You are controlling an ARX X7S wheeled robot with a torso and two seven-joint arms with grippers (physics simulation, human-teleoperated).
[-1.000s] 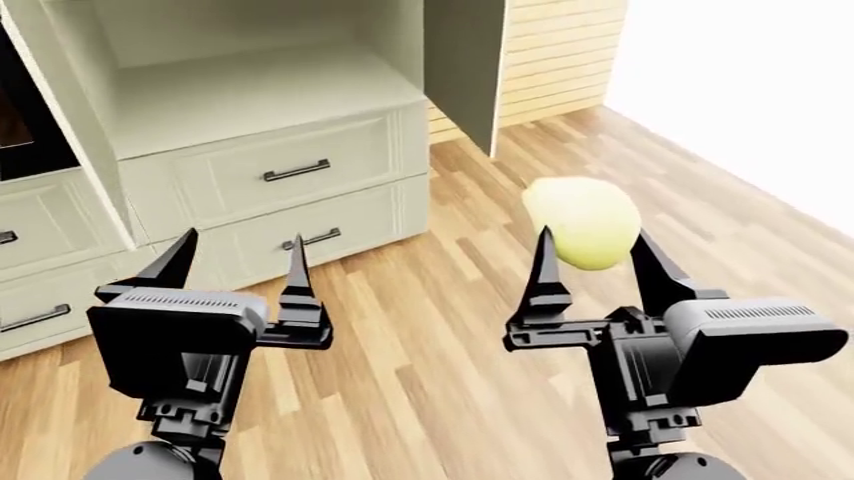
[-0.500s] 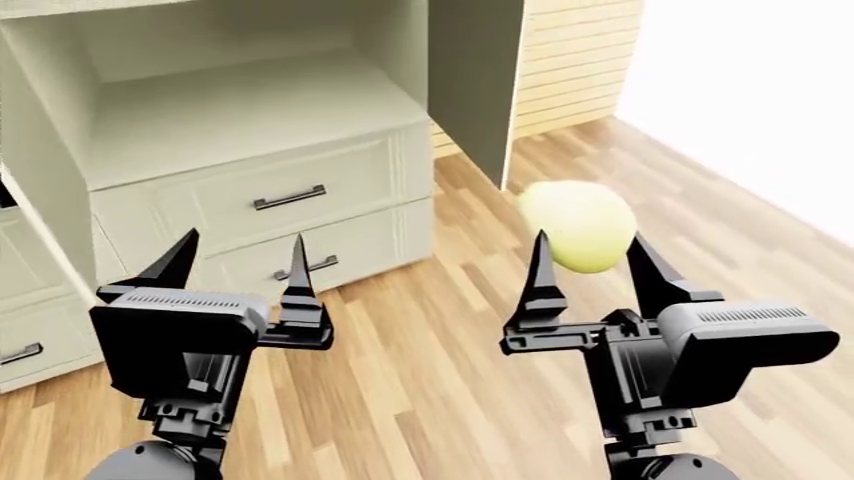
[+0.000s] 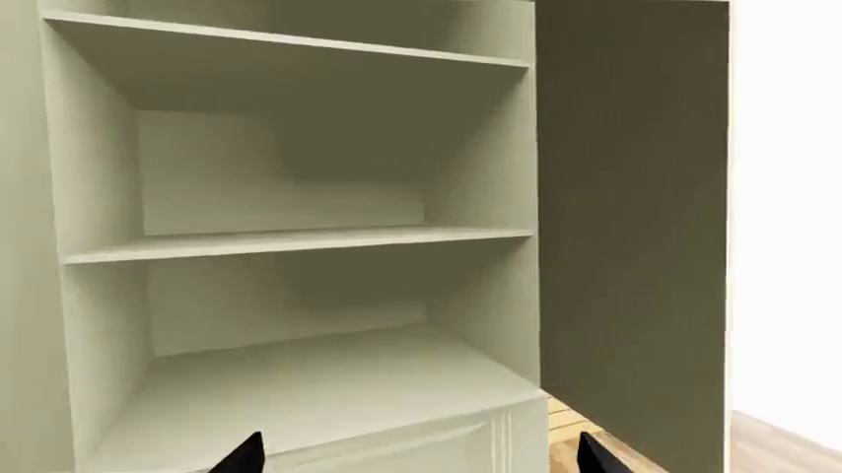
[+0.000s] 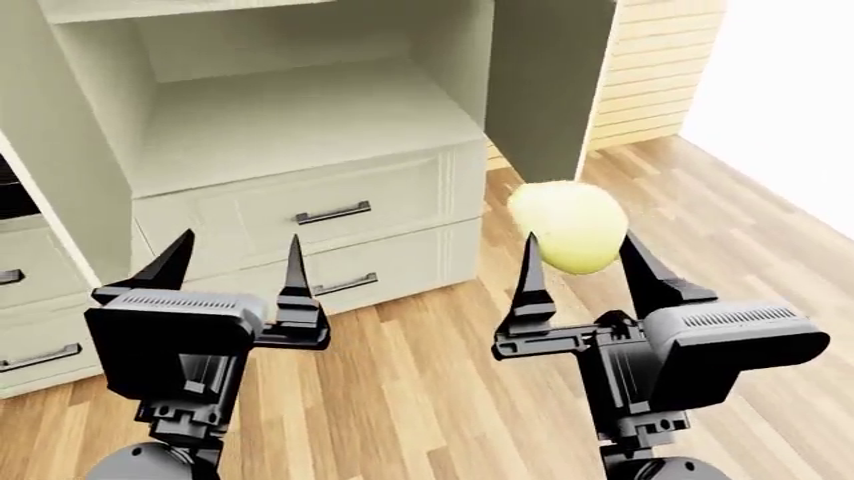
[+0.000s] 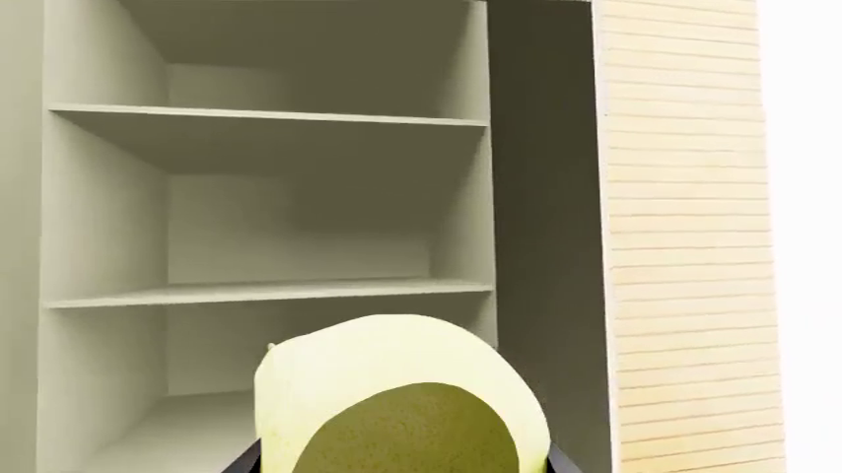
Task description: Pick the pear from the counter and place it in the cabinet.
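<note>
At the 3 o'clock position of the head view, the right tool (image 4: 581, 275) holds the pear (image 4: 567, 226) between its two fingertips, clamped on the fruit's lower end and lifted well clear of the floor (image 4: 441, 400). The right wrist view confirms this: the pear (image 5: 394, 399) fills the lower centre, directly before the open shelves.

The left tool (image 4: 234, 270) stands at 9 o'clock with its fingers apart and nothing between them.

The cabinet (image 4: 294, 120) occupies 11 to 12 o'clock. Its door (image 4: 547, 80) stands open, and its lowest open shelf (image 4: 300, 115) lies bare above two drawers (image 4: 320, 215).

Progress assessment: the pick step appears complete, since the pear is off its original surface, which no view shows. The placement step remains. The pear is not yet inside the cabinet; its exact standoff from the shelf edge probably cannot be judged from these views. Remaining actions: advance the right tool over a shelf, release, withdraw.
</note>
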